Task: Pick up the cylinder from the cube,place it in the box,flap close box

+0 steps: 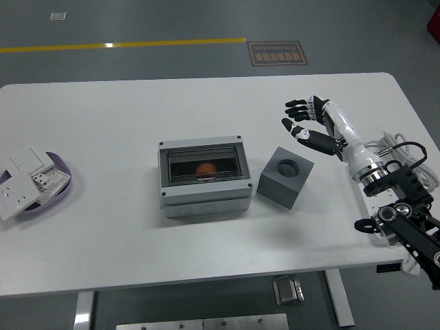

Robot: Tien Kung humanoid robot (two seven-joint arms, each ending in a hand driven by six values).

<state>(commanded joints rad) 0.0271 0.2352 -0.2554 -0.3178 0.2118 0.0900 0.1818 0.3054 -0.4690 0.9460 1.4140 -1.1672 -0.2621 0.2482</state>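
1. Fingers [297, 108] of the right hand [309, 124] are spread and loosely extended, holding nothing; the thumb sits apart below the 4 other fingers.
2. That hand hangs over the white table [124, 227], beyond and to the right of the grey cube [285, 177], not touching it.
3. Its white forearm runs down and right to black arm joints at the picture's right edge, above a coil of white cable [411, 151] lying on the table there.
4. Near the table's middle stands the grey box [203, 177], with the cube just to its right and a narrow gap between the 2.
5. A round hole shows in the cube's top face, and nothing stands in it.
6. An orange-red object [204, 169], presumably the cylinder though its shape is too small to tell, lies inside the box.
7. It shows through what looks like a clear flap lying flat across the box's top opening; I cannot tell whether the flap is fully latched.
8. At the table's left edge sits a shallow purple dish [60, 190] with several white rectangular switch plates [27, 177] piled on it, overhanging its rim.
9. Beyond the table is grey floor with a yellow line [124, 45] and a dark floor sign [278, 52].
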